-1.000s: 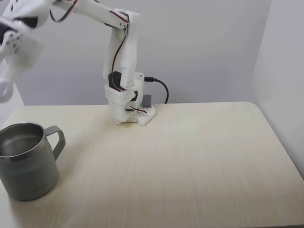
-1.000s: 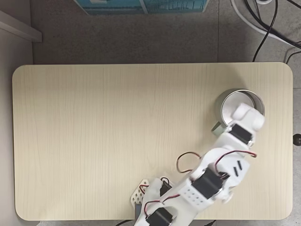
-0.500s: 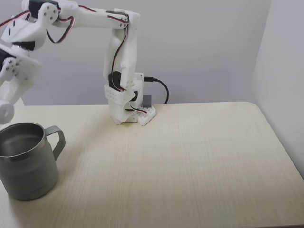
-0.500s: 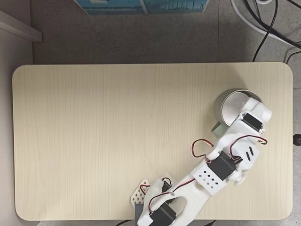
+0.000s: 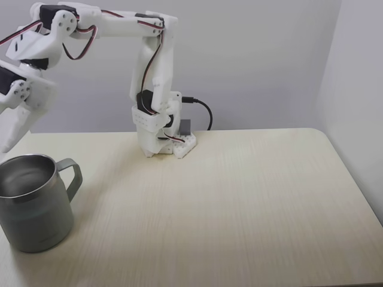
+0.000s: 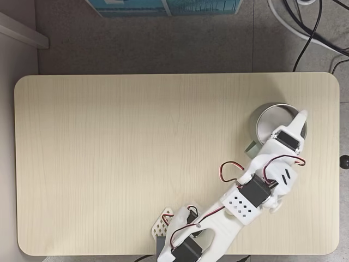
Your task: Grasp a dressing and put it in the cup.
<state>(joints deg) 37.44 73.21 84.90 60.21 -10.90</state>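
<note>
The cup is a grey steel mug with a squared handle, standing at the table's front left in a fixed view. From above, its rim shows near the right edge of the table. My gripper hangs just above the cup's rim at the picture's left edge, fingers pointing down. Seen from above, the gripper reaches over the cup's mouth. Whether its jaws are apart is not readable in either view. The dressing is hidden; I see no white roll between the fingers or on the table.
The white arm's base stands at the back of the table with a black cable behind it. From above, the arm crosses the table's lower right. Bare light wood spreads left of the arm.
The gripper came down and swung over the cup's mouth. A round white thing at its tip in the earlier frames no longer shows.
</note>
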